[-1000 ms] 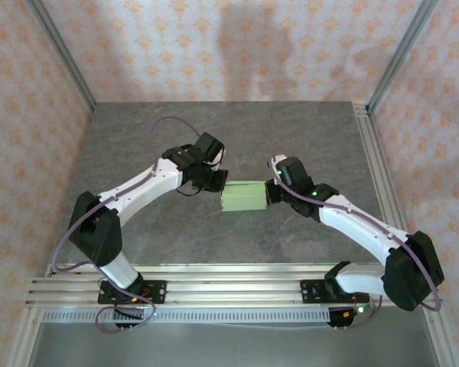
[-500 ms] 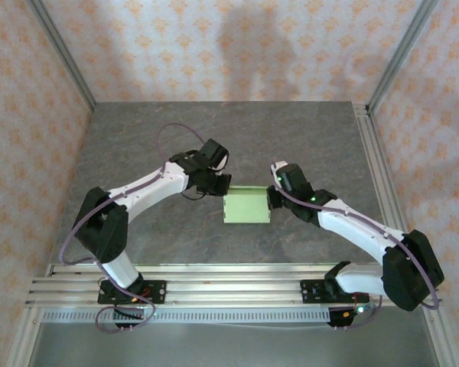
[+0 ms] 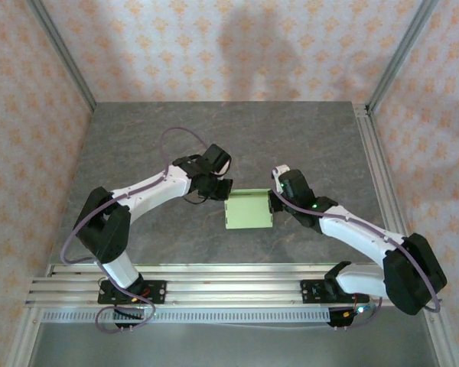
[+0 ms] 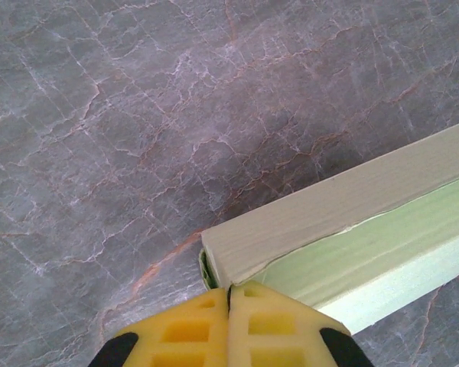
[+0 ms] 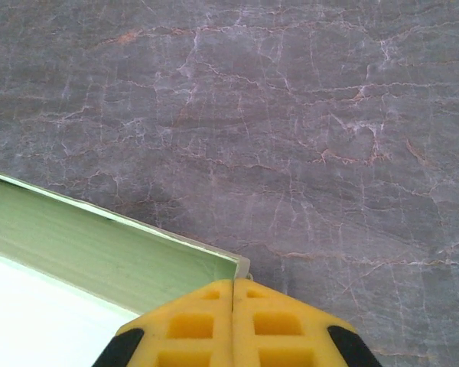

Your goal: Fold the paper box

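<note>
Pale-green paper box (image 3: 249, 210), crisp-edged and rectangular, on veined grey stone table (image 3: 314, 138).

- Paper box (image 3: 249, 212): pale yellow-green.
- Table (image 3: 138, 145): dark grey marble, pale and rust veins.
- Walls (image 3: 214, 46): pink, orange floral repeat.
- Arms (image 3: 149, 186): white with black joints.
- Finger pads (image 4: 191, 329): yellow.

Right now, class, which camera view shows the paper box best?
Top external: the whole paper box shows, its nearly full outline against the table. Left wrist catches one corner and a long side; right wrist, a corner and inner wall.
</note>
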You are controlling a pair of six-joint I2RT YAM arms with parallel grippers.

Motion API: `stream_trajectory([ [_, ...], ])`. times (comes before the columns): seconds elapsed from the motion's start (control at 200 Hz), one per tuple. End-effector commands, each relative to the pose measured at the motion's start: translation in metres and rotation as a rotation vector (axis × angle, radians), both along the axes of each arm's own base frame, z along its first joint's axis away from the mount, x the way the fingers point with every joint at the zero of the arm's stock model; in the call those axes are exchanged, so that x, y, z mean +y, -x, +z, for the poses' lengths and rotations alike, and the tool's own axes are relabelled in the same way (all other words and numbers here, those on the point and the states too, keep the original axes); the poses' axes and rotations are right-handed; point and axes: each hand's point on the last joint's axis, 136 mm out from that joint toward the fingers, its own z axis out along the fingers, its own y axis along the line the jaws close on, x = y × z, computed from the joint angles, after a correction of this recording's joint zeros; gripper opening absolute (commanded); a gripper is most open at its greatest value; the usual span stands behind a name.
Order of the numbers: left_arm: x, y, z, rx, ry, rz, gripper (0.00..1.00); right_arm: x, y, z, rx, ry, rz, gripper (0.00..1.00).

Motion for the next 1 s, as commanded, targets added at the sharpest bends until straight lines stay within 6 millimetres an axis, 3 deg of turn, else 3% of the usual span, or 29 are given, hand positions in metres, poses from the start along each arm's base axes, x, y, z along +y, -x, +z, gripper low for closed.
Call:
stream_trajectory([
  [0.0,-0.008,-0.011,0.028,-0.084,0.042,0.009,0.12,0.003,-0.005,0.019,-0.093,-0.035,0.006,0.0],
  [0.225,-0.011,-0.014,0.049,-0.13,0.086,0.008,0.28,-0.001,-0.004,0.03,-0.199,-0.076,0.003,0.0],
  [0.506,-0.014,-0.016,0.073,-0.19,0.149,0.022,0.47,-0.002,-0.002,0.023,-0.222,-0.088,0.0,0.0],
  [0.706,-0.004,-0.019,0.08,-0.233,0.123,0.05,0.58,-0.005,-0.002,0.024,-0.255,-0.102,-0.015,0.0],
  [0.996,-0.014,0.001,0.087,-0.392,0.195,-0.2,1.0,-0.007,-0.003,0.026,-0.276,-0.118,-0.03,0.0],
])
